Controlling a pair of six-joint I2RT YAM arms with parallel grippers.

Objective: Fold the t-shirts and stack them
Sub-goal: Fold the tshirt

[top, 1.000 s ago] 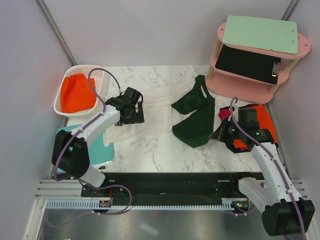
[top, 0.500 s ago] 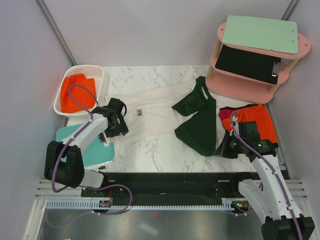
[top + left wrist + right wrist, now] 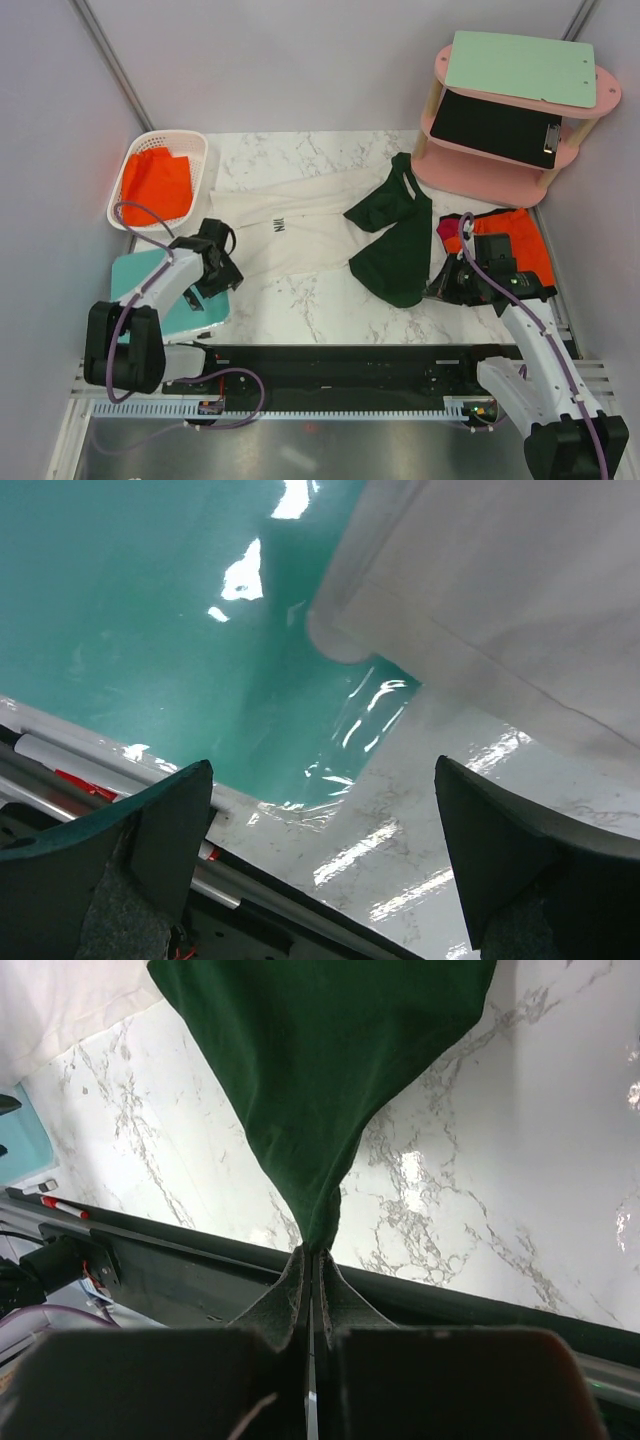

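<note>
Left gripper (image 3: 322, 775) hangs spread wide, nothing between its fingers, over the near edge of the teal mat (image 3: 140, 630), where a corner of the cream-white t-shirt (image 3: 295, 235) laps onto it. That shirt lies flat, left of table centre, lettering up. Dark green t-shirt (image 3: 395, 240) sits crumpled to its right, touching its edge, with the right gripper (image 3: 312, 1260) pinched tight on its near corner, cloth drawn to a point.

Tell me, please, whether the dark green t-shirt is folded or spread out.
Neither: the dark green t-shirt lies bunched and crumpled, one corner pinched in the shut right tool.
</note>
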